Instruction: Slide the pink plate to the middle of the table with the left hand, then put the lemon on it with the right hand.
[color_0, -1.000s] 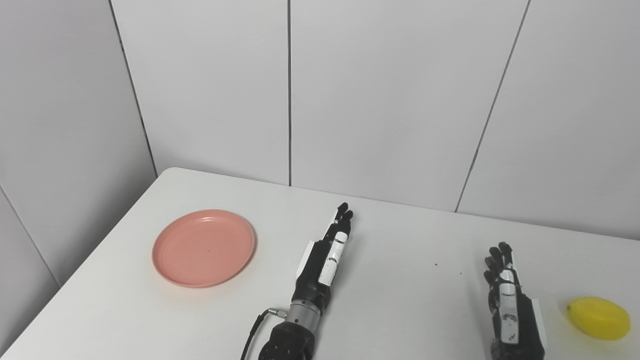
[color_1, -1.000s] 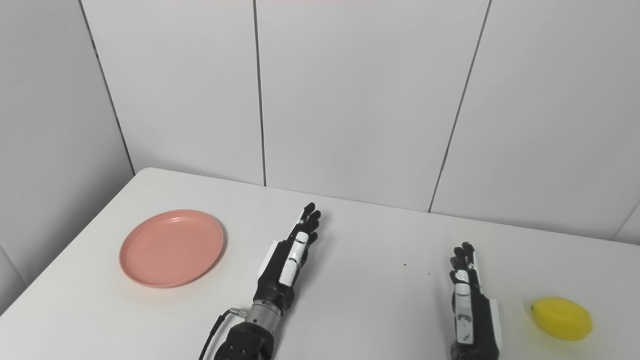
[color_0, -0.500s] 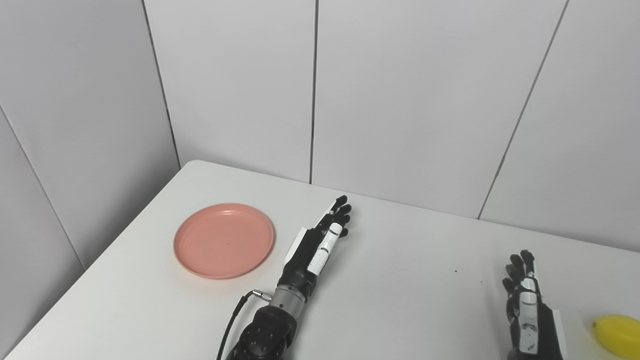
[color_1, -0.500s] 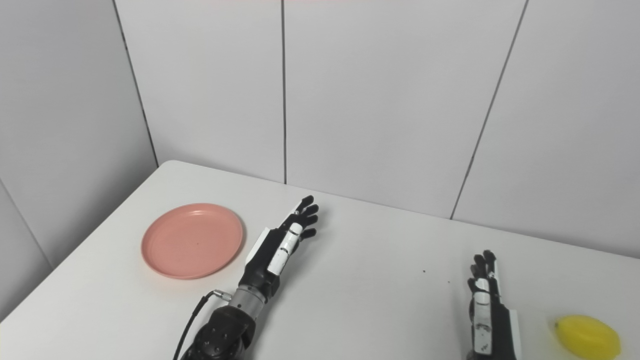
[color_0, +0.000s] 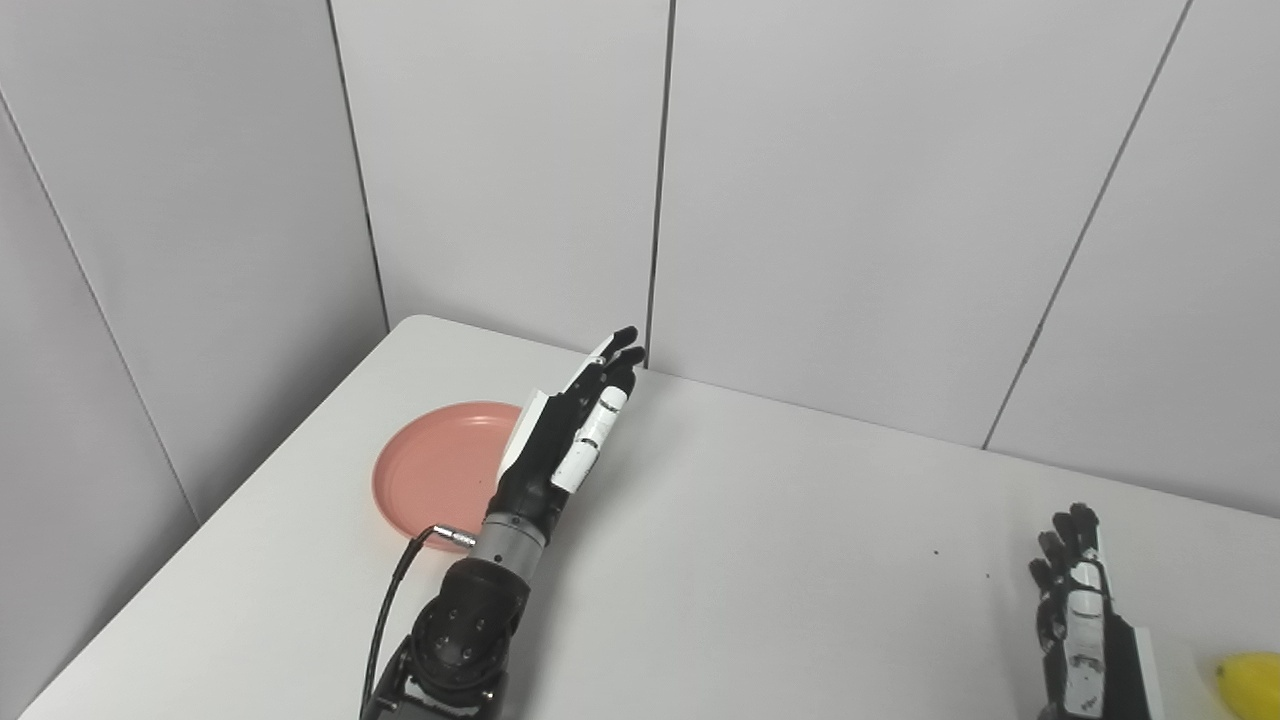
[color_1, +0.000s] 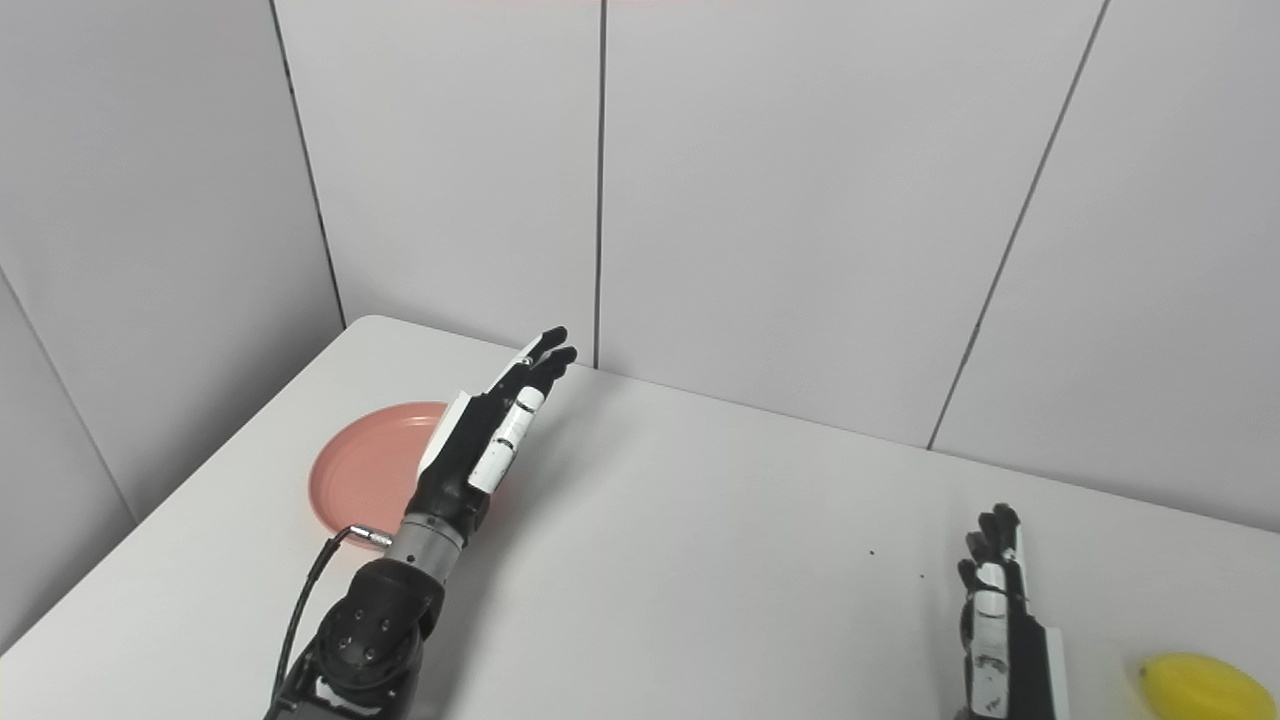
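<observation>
The robot's left hand (color_0: 565, 440), fingers extended and empty, apparently hovers over the round pink plastic plate (color_0: 435, 473) at nine o'clock; sliding comes next.

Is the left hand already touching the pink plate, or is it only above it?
Cannot tell. In both eye views the left hand overlaps the right side of the pink plate, with open fingers, but neither view shows contact or a gap plainly.

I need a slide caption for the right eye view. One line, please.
Left hand raised open beside the pink plate; right hand open near the lemon.
</observation>
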